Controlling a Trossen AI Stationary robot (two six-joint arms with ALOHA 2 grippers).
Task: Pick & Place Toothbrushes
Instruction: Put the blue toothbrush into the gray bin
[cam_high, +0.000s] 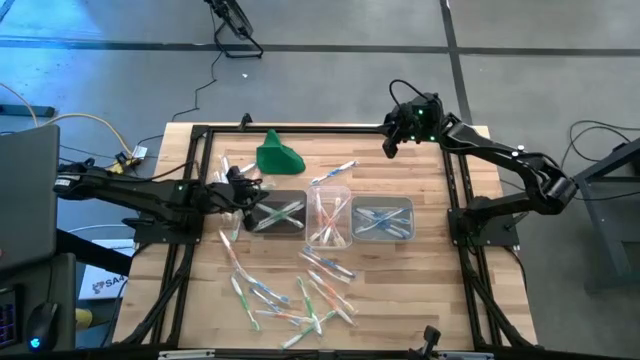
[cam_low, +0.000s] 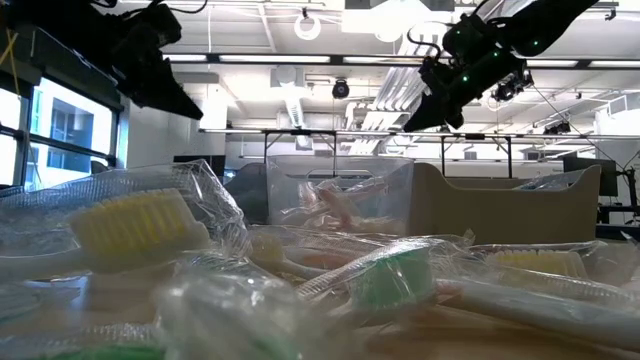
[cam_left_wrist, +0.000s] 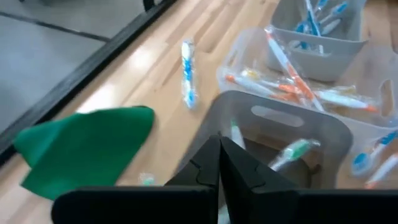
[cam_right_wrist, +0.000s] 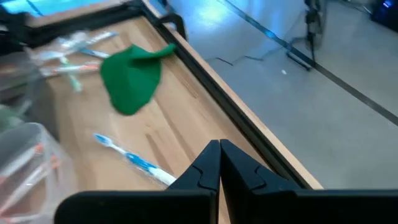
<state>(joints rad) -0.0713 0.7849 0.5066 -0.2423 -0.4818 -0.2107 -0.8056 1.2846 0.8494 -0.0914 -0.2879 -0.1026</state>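
While right arm (cam_high: 392, 142) moves, left fingers (cam_left_wrist: 219, 163) meet above tub (cam_left_wrist: 280, 124).

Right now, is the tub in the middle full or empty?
Neither: the middle tub is partly filled. Some orange-and-white toothbrushes lie inside it, and its clear walls rise well above them.

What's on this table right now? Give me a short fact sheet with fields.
Left gripper: shut, empty, beside the left tub
Right gripper: shut, empty, over the far table edge
Tubs: two grey ones and a clear one in a row, toothbrushes inside each
Loose toothbrushes: scattered on the near side
Green cloth: far side
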